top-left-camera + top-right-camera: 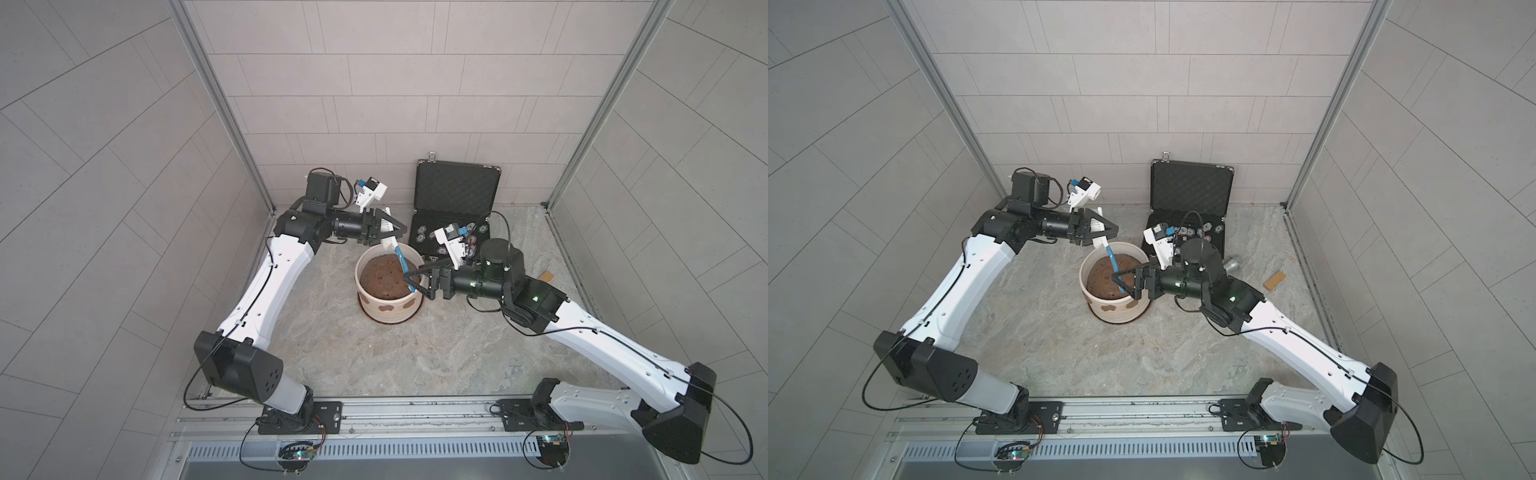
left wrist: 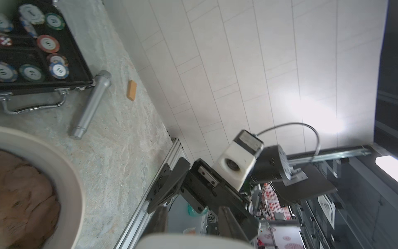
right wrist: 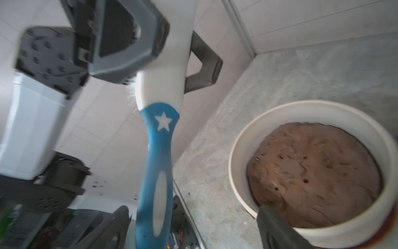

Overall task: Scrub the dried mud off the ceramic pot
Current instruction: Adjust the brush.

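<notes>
The ceramic pot [image 1: 388, 309] [image 1: 1119, 309] stands mid-table, cream-white, filled with brown soil [image 1: 384, 278], on a reddish saucer. Two patches of dried mud [image 1: 384, 309] [image 1: 1108, 309] show on its near wall. A brush with a white head and blue handle [image 1: 403, 266] [image 1: 1113, 266] [image 3: 155, 172] slants above the soil. My left gripper [image 1: 388, 233] [image 1: 1100, 232] [image 2: 192, 215] is shut on the brush's white head at the pot's far rim. My right gripper [image 1: 415, 283] [image 1: 1124, 284] [image 3: 193, 226] stands open around the handle's lower end, with a gap to one finger.
An open black case of poker chips [image 1: 453, 224] [image 2: 71, 64] stands behind the pot on the right. A silver flashlight [image 2: 92, 103] [image 1: 1233, 264] and a small wooden block [image 1: 547, 276] [image 2: 131, 90] lie near the right wall. Tiled walls close three sides.
</notes>
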